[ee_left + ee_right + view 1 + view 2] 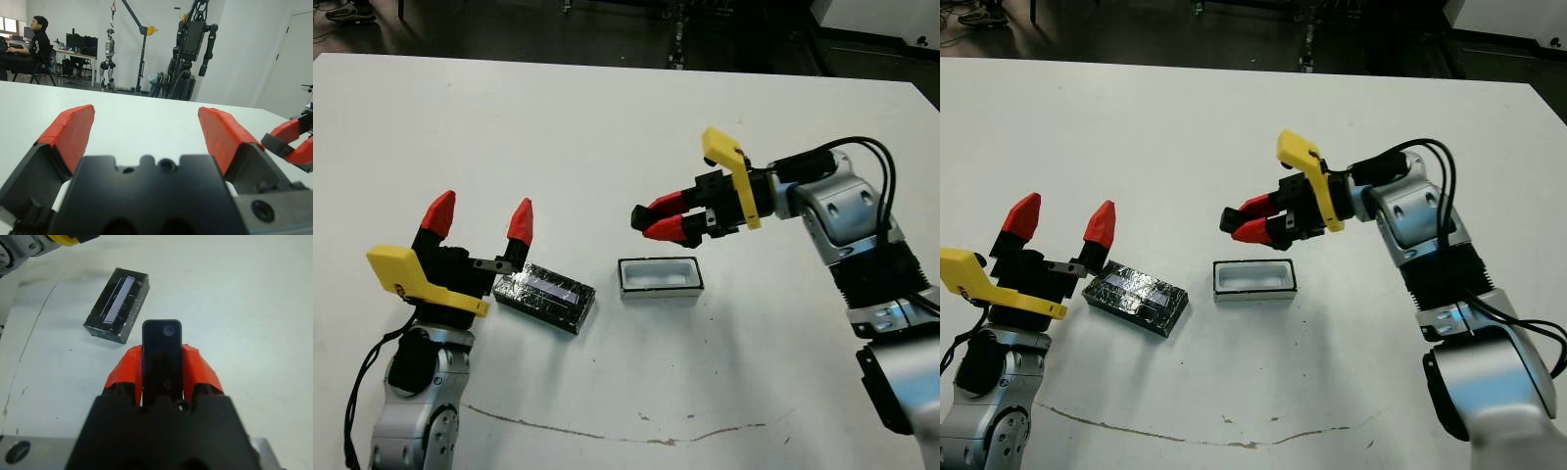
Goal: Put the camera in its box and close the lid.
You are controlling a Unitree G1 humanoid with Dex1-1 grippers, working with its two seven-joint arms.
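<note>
Black and flat, the camera is pinched between the right gripper's red fingers; only the right wrist view shows its full face, while the head views show just its dark end poking past the tips, raised above the table near frame centre. Just below it the box lies open, white inside. Left of that, apart, the lid rests at an angle. Lower left, the left gripper stands spread wide and empty beside the lid. Its wrist view shows a seated person beyond the table.
</note>
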